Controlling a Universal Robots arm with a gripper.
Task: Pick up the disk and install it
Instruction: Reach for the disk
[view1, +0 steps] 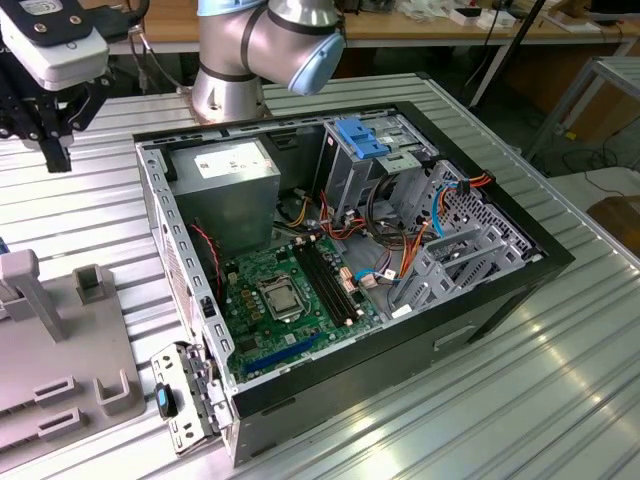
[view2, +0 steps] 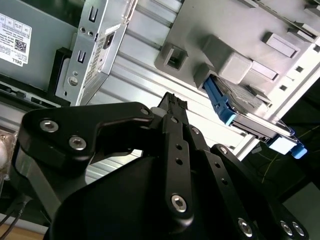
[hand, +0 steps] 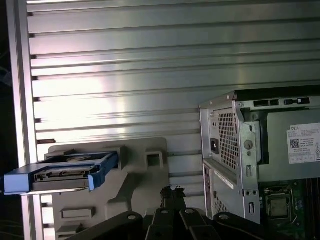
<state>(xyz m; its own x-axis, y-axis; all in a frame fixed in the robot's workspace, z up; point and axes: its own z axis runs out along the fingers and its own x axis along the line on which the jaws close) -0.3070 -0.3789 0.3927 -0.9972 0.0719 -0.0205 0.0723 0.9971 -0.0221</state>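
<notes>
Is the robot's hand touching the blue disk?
Apart. In the first wrist view, bare grey holder shows between the hand and the disk.

There is one disk (hand: 60, 172) in its blue carrier, one grey holder block (view1: 40, 370), one open computer case (view1: 545, 262) holding one power supply (view1: 225, 165), one motherboard (view1: 245, 300) and one blue bracket (view1: 360, 135), and one robot arm (view1: 270, 40) with one hand (hand: 170, 192), all on one ribbed worktop (view1: 500, 400).

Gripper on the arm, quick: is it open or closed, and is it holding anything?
Black gripper: closed, holding nothing. The flat grey metal disk in its bright blue plastic carrier sits on the grey plastic holder, apart from it.
</notes>
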